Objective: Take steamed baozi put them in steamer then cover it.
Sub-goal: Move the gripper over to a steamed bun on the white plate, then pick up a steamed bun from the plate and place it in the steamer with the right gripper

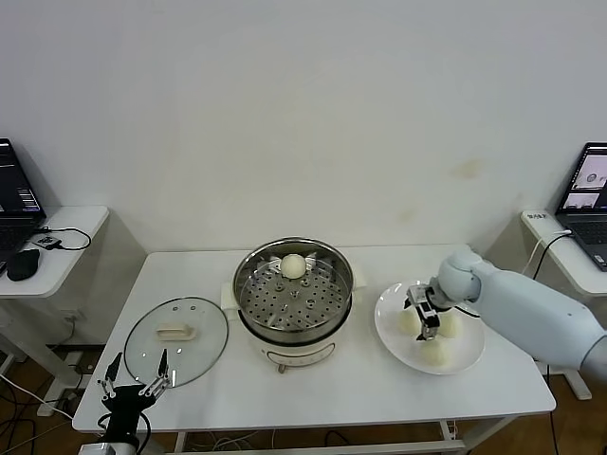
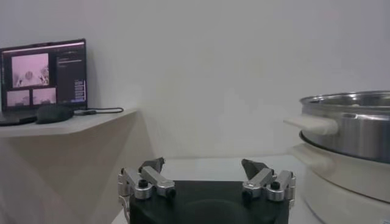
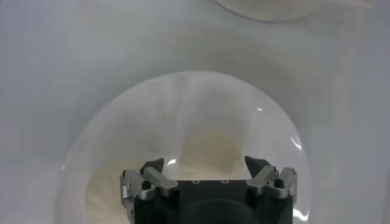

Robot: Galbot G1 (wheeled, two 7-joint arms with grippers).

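The steamer (image 1: 245, 284) stands mid-table with one baozi (image 1: 294, 266) on its perforated tray, at the far side. On the white plate (image 1: 465, 358) to the right lie three more baozi (image 1: 433, 352). My right gripper (image 1: 426, 320) hangs open just over the buns on that plate. In the right wrist view a baozi (image 3: 201, 122) fills the space in front of the open right gripper (image 3: 205, 164); nothing is gripped. The cover (image 1: 204, 351), a glass lid with a cream handle, lies flat on the table to the left. My left gripper (image 1: 137, 367) waits open at the front left corner.
Side tables with laptops (image 1: 14, 194) flank the main table. In the left wrist view the open left gripper (image 2: 203, 165) faces along the table, with the steamer (image 2: 353, 125) to one side.
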